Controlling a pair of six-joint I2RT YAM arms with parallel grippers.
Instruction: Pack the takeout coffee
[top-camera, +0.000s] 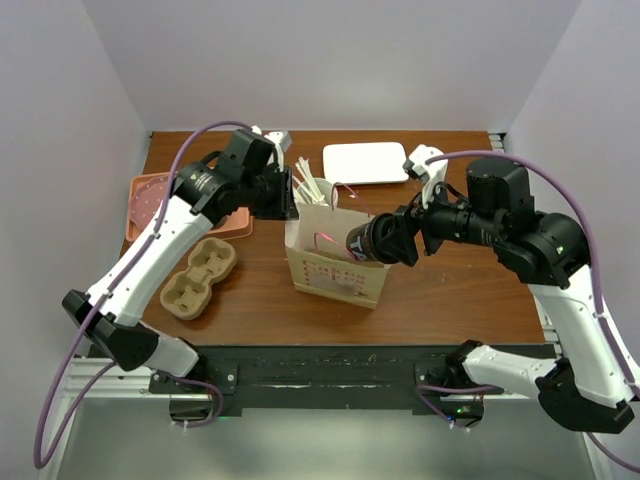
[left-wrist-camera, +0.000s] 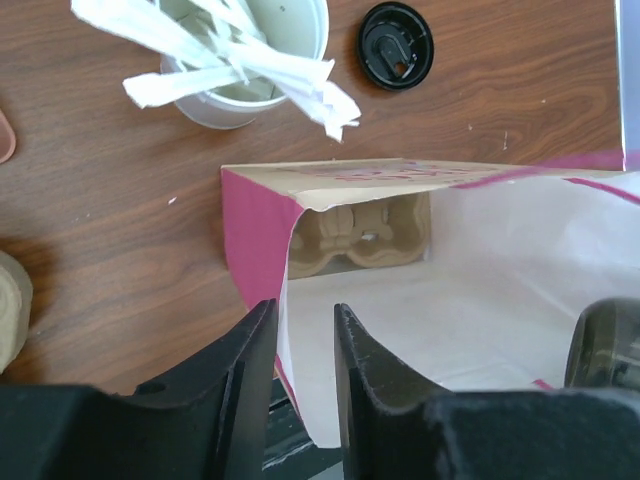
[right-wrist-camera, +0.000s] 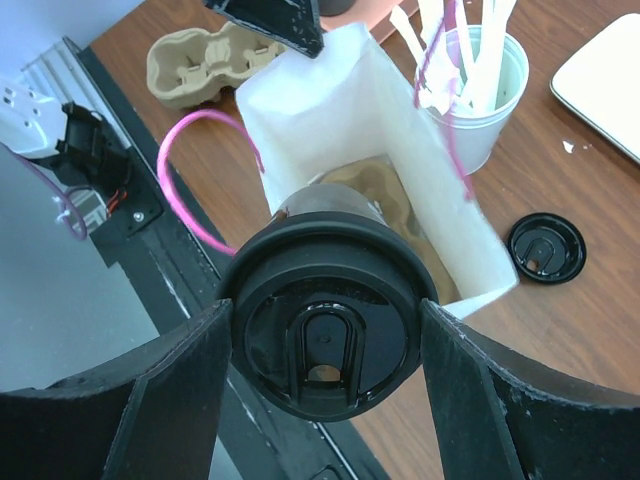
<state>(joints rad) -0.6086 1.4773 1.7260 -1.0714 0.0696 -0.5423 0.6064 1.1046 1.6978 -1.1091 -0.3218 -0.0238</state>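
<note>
The takeout coffee (right-wrist-camera: 325, 340) is clamped by its sides in the right jaws, which stand wide around it. It is carried above the worktop (top-camera: 450, 290), over the open mouth of the paper bag (top-camera: 335, 275) near the worktop's middle. Its long axis is tilted well off upright and runs in line with the jaws. The black lid is turned back toward the wrist, and the base is pointed down and leftward into the bag, where a cardboard cup carrier (left-wrist-camera: 360, 235) is seen inside. The right arm (top-camera: 500, 225) is stretched in from the right side, its forearm nearly level. The left jaws, a little apart, are set astride the bag's far-left rim; whether the paper is actually pinched cannot be told.
</note>
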